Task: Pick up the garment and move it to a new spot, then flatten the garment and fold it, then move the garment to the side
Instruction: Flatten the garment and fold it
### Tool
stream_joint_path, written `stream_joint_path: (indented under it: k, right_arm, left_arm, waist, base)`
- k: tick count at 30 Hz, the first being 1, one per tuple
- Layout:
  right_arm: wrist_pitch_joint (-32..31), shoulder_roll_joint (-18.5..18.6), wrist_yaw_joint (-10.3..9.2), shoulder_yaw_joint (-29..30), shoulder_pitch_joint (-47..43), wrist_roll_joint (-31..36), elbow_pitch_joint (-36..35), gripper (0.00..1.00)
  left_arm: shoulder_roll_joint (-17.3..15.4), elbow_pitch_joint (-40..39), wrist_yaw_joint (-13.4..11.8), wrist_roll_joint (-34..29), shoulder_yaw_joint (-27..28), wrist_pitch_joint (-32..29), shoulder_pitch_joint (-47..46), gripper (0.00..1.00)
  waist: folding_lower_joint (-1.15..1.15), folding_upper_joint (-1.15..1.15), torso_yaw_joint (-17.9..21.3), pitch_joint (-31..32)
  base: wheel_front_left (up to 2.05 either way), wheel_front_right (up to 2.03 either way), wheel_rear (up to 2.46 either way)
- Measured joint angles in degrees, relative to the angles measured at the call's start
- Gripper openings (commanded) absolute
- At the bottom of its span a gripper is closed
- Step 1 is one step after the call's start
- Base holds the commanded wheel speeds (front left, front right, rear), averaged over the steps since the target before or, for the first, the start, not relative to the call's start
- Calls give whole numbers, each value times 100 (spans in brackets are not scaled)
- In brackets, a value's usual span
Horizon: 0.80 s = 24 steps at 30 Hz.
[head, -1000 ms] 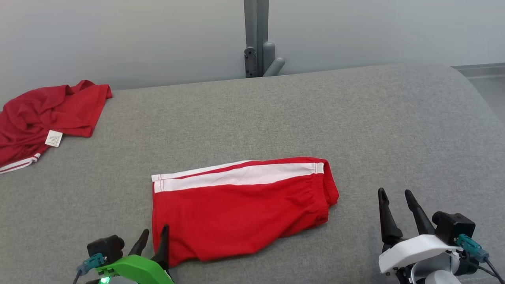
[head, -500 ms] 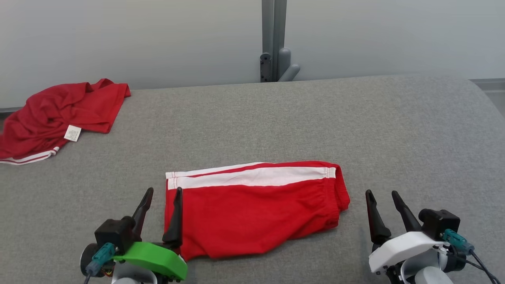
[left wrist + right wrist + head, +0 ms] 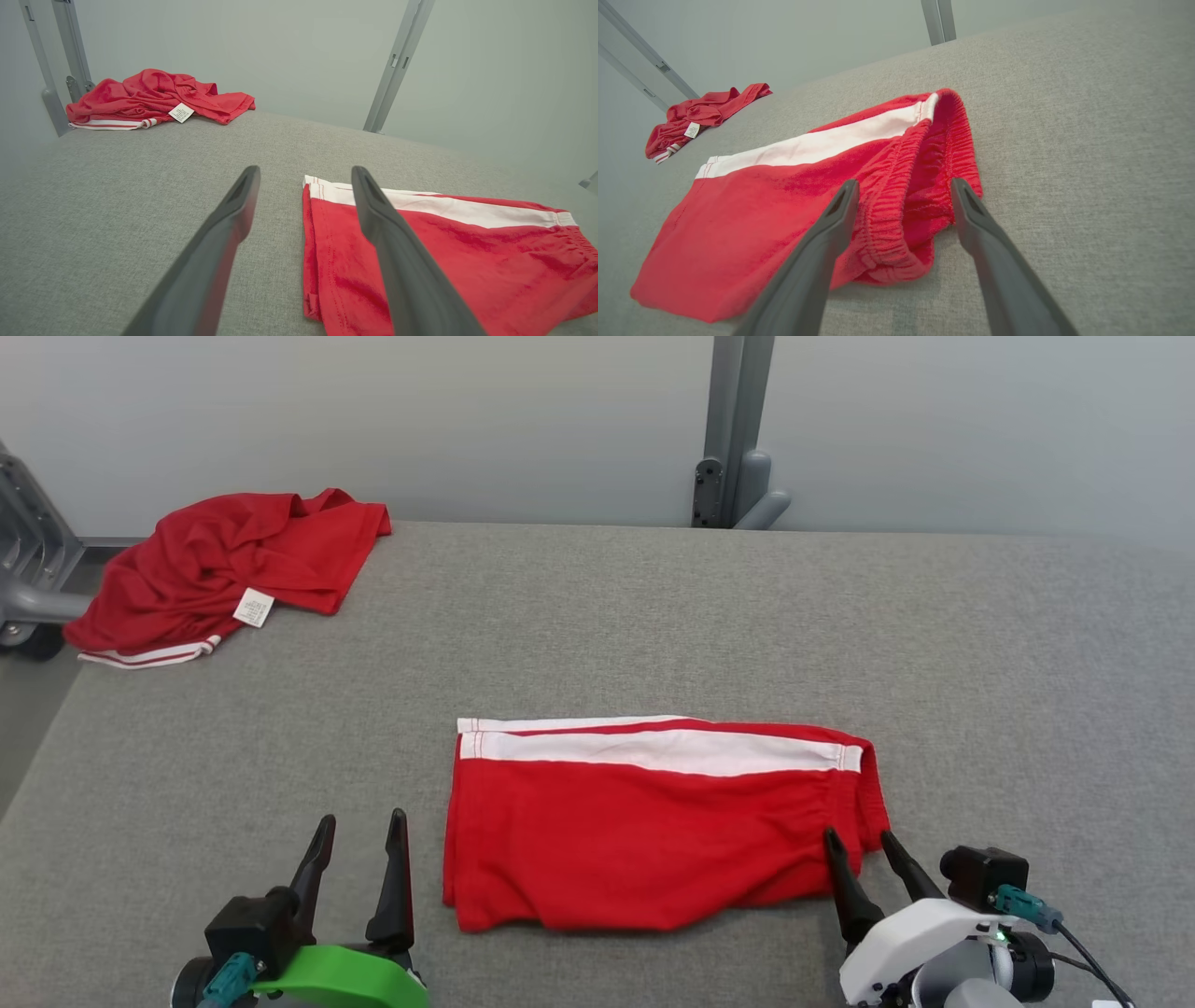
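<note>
Since the shorts (image 3: 653,831) already lie folded flat at 6 o'clock on the grey surface (image 3: 653,616), near its front edge, the step left looks like the move to the side. Both pincers are spread wide, holding nothing.

Left pincer (image 3: 362,819) sits at 8 o'clock of the shorts, just off the hem end and clear of the cloth. Right pincer (image 3: 858,837) is at 4 o'clock, fingers straddling the gathered waistband (image 3: 896,219) corner. Can't confirm contact there.

Handling guess: light, limp knit with no stiffness, stacked in layers. Lift by one point and the fold likely falls open.

Best bite:
- Right: the waistband. Thick elastic, shouldn't slip.
- Left: the stitched hem (image 3: 309,219), catching every layer.

The woven surface probably grips, so dragging would ruck the cloth. Lift, then carry.

A second red garment (image 3: 233,569) is bunched at 10 o'clock in the far corner, well apart.
</note>
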<state>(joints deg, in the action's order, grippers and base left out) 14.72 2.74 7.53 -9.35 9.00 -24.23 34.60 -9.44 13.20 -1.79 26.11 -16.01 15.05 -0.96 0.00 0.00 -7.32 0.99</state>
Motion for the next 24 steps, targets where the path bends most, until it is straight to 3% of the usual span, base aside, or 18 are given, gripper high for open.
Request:
stream_joint_path:
  k: [6, 13, 14, 15, 16, 19, 24]
  right_arm:
    - [20, 11, -1, 216, 185, -65, 923, 100]
    - [35, 9, -1, -242, 493, -1209, 1530, 100]
    - [51, 14, -1, -343, 542, -1380, 1591, 81]
    - [51, 16, -1, -436, 588, -1537, 1636, 53]
    - [52, 16, -1, -524, 634, -1702, 1682, 34]
    - [51, 16, -1, -702, 756, -2034, 1825, 0]
    - [44, 2, -1, -621, 905, -2455, 1774, 0]
  left_arm:
    - [100, 71, 112, -126, 149, 0, 14, 100]
    - [185, 169, 188, -243, 248, 0, 42, 100]
    - [193, 175, 211, -256, 268, 0, 41, 100]
    - [205, 178, 227, -263, 280, 0, 40, 100]
    - [221, 187, 232, -290, 294, 0, 39, 100]
    - [248, 203, 266, -368, 345, 0, 36, 100]
    - [289, 214, 279, -461, 446, 0, 35, 100]
  waist:
    - [0, 0, -212, 8]
    - [0, 0, -325, -15]
    - [0, 0, -331, -25]
    - [0, 0, -337, -35]
    - [0, 0, -341, -43]
    - [0, 0, -345, -59]
    - [0, 0, -312, -68]
  base:
    - [0, 0, 0]
    - [0, 0, 0]
    - [0, 0, 0]
    - [0, 0, 0]
    - [0, 0, 0]
    - [0, 0, 0]
    - [0, 0, 0]
